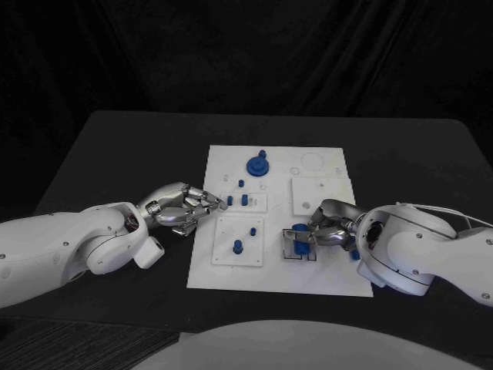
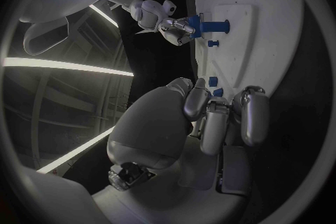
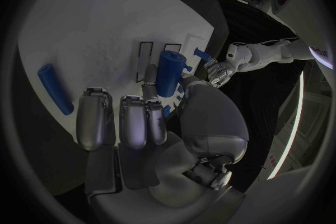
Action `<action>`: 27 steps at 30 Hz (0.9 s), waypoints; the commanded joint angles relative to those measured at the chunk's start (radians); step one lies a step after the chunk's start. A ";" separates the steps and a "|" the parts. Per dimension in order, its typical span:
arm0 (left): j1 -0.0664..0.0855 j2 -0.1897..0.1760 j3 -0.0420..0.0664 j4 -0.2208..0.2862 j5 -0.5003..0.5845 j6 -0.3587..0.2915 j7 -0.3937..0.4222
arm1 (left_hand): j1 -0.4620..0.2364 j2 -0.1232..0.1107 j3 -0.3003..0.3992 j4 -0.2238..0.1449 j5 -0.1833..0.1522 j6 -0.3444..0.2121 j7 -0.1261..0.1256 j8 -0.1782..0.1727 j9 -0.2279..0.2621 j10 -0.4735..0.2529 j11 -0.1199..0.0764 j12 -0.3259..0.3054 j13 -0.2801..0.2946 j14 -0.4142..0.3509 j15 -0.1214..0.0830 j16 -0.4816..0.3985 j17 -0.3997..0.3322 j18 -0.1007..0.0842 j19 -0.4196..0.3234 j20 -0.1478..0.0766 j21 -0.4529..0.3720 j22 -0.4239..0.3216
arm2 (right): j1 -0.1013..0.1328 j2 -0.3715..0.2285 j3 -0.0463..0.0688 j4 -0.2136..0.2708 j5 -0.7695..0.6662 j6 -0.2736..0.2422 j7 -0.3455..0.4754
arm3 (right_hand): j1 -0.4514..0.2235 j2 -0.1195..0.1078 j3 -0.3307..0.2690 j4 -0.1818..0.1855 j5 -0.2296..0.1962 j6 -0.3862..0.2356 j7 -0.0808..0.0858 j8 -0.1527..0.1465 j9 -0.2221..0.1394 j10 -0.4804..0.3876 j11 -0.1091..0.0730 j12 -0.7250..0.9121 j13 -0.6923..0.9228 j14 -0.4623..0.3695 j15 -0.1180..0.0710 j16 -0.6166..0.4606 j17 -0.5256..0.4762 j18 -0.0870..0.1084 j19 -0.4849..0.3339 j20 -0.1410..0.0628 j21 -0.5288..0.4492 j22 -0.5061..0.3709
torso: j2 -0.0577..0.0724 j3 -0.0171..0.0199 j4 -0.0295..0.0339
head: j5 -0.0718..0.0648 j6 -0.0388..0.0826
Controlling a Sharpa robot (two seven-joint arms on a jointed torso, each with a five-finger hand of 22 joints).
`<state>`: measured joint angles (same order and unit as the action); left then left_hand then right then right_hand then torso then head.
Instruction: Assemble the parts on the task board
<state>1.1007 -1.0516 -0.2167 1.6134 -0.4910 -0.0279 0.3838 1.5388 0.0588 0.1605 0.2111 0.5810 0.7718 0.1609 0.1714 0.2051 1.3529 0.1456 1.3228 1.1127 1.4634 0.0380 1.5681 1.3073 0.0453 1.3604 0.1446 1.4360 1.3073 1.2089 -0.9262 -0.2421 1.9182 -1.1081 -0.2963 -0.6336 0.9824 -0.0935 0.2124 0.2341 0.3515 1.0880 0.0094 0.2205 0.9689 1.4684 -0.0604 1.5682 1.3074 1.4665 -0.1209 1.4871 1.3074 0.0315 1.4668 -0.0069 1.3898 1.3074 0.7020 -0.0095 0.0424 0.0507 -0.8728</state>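
Black table (image 1: 113, 146), dark curtain behind. Our right hand (image 1: 333, 225) pinches a smooth blue cylinder part (image 3: 169, 71) over the white task board (image 1: 230, 277), near its framed slot. If it tilts, we'd guess it jams. Left hand (image 1: 182, 208) hovers curled, holding nothing.

No readable text, label, brand, number or sign anywhere. Nothing legible on the task board (image 1: 330, 277): bare white faces, thin outlines only. A few dark marks on a white curved housing in the left wrist view, too blurred to read.
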 commanded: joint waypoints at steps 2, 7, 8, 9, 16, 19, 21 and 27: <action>-0.001 0.002 0.000 0.001 0.007 0.011 0.008 | 0.000 -0.012 0.006 0.000 0.004 0.004 0.001 -0.001 0.001 0.218 -0.070 0.248 0.458 0.107 -0.008 0.003 0.263 0.008 -0.001 -0.002 -0.004 0.160 | -0.010 0.000 -0.006 -0.001 -0.003 0.042 -0.019 | -0.007 0.007 -0.014 0.005 -0.015 0.002 0.008 -0.007 -0.002 0.102 0.007 0.003 0.263 0.065 0.009 -0.005 0.031 0.015 0.029 0.007 -0.006 0.201 | 0.000 0.0002 0.0004 | 0.002 0.000; -0.001 0.002 0.000 0.000 0.007 0.011 0.005 | 0.000 -0.012 0.006 0.000 0.004 0.004 0.001 -0.001 0.001 0.218 -0.070 0.248 0.458 0.107 -0.008 0.003 0.263 0.008 -0.001 -0.002 -0.004 0.160 | -0.012 0.001 -0.006 -0.001 -0.003 0.048 -0.017 | -0.028 0.006 -0.043 0.027 -0.072 0.003 0.009 -0.011 -0.002 0.102 0.008 0.003 0.263 0.065 0.010 -0.006 0.030 0.015 0.029 0.008 -0.006 0.201 | 0.000 0.0001 0.0006 | 0.000 0.000; -0.001 0.003 0.000 0.000 0.007 0.011 0.004 | 0.000 -0.012 0.006 0.000 0.004 0.004 0.001 -0.001 0.001 0.218 -0.070 0.248 0.458 0.107 -0.008 0.003 0.263 0.008 -0.001 -0.002 -0.004 0.160 | -0.012 0.001 -0.006 -0.001 -0.004 0.050 -0.017 | -0.037 0.007 -0.056 0.038 -0.104 0.003 0.009 -0.013 -0.002 0.102 0.009 0.003 0.263 0.065 0.010 -0.006 0.031 0.015 0.029 0.009 -0.006 0.202 | 0.000 0.0000 0.0005 | 0.000 0.000; -0.001 0.003 0.000 -0.001 0.007 0.012 0.003 | 0.000 -0.012 0.006 0.000 0.004 0.004 0.001 -0.001 0.001 0.218 -0.070 0.248 0.458 0.107 -0.008 0.003 0.263 0.008 -0.001 -0.002 -0.004 0.160 | -0.012 0.002 -0.006 -0.002 -0.006 0.050 -0.016 | -0.044 0.007 -0.064 0.045 -0.126 0.003 0.009 -0.013 -0.001 0.102 0.009 0.003 0.263 0.065 0.011 -0.005 0.032 0.015 0.029 0.009 -0.006 0.202 | 0.000 -0.0001 0.0004 | 0.001 0.000; -0.001 0.004 0.000 -0.003 0.007 0.012 -0.001 | -0.001 -0.013 0.008 0.000 0.003 0.003 0.001 -0.002 0.001 0.218 -0.070 0.248 0.458 0.107 -0.008 0.003 0.263 0.008 0.000 -0.002 -0.003 0.160 | -0.013 0.002 -0.006 -0.002 -0.032 0.050 -0.014 | -0.111 0.014 -0.132 0.059 -0.273 0.006 0.010 -0.018 0.001 0.102 0.010 0.003 0.263 0.065 0.011 -0.004 0.032 0.014 0.031 0.010 -0.005 0.202 | 0.000 0.0000 0.0002 | 0.003 0.000; -0.001 0.005 0.000 -0.004 0.007 0.014 -0.004 | -0.001 -0.013 0.008 0.000 0.003 0.003 0.001 -0.002 0.001 0.218 -0.070 0.248 0.458 0.107 -0.008 0.003 0.263 0.008 0.000 -0.002 -0.003 0.160 | -0.013 0.003 -0.006 -0.002 -0.038 0.048 -0.012 | -0.135 0.016 -0.153 0.060 -0.287 0.000 0.012 -0.021 0.001 0.102 0.011 0.003 0.263 0.066 0.012 -0.003 0.034 0.014 0.031 0.010 -0.005 0.203 | 0.000 0.0002 0.0002 | 0.003 0.000; -0.001 0.005 0.000 -0.004 0.007 0.014 -0.006 | -0.001 -0.013 0.008 0.000 0.003 0.003 0.001 -0.002 0.001 0.218 -0.070 0.248 0.458 0.107 -0.008 0.003 0.263 0.008 0.000 -0.002 -0.003 0.160 | -0.013 0.003 -0.006 -0.002 -0.040 0.045 -0.010 | -0.158 0.025 -0.178 0.060 -0.286 0.000 0.012 -0.021 0.003 0.102 0.012 0.003 0.263 0.066 0.013 -0.003 0.035 0.014 0.032 0.011 -0.004 0.203 | 0.000 0.0003 0.0003 | 0.004 0.000; -0.001 0.006 0.000 -0.006 0.007 0.016 -0.012 | -0.002 -0.015 0.009 0.000 0.003 0.002 0.002 -0.003 0.001 0.218 -0.069 0.248 0.458 0.107 -0.008 0.003 0.263 0.008 -0.001 -0.002 -0.004 0.160 | -0.014 0.002 -0.006 -0.001 -0.042 0.028 -0.002 | -0.191 0.039 -0.216 0.060 -0.291 0.002 0.012 -0.020 0.006 0.102 0.012 0.003 0.263 0.067 0.013 -0.001 0.038 0.014 0.032 0.011 -0.004 0.203 | 0.000 0.0001 0.0006 | 0.005 0.000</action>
<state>1.1007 -1.0478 -0.2170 1.6062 -0.4910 -0.0247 0.3705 1.5380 0.0518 0.1662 0.2110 0.5810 0.7718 0.1610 0.1714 0.2053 1.3532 0.1455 1.3227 1.1127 1.4687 0.0362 1.5681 1.3073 0.0454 1.3603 0.1446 1.4360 1.3073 1.1999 -0.9223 -0.2461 1.9177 -1.1384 -0.2689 -0.6296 0.7978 -0.0540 0.0009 0.2939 0.0637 1.0876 0.0161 0.2007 0.9742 1.4649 -0.0570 1.5683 1.3073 1.4659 -0.1149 1.4871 1.3074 0.0313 1.4667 0.0002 1.3882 1.3080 0.7016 -0.0094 0.0426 0.0558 -0.8728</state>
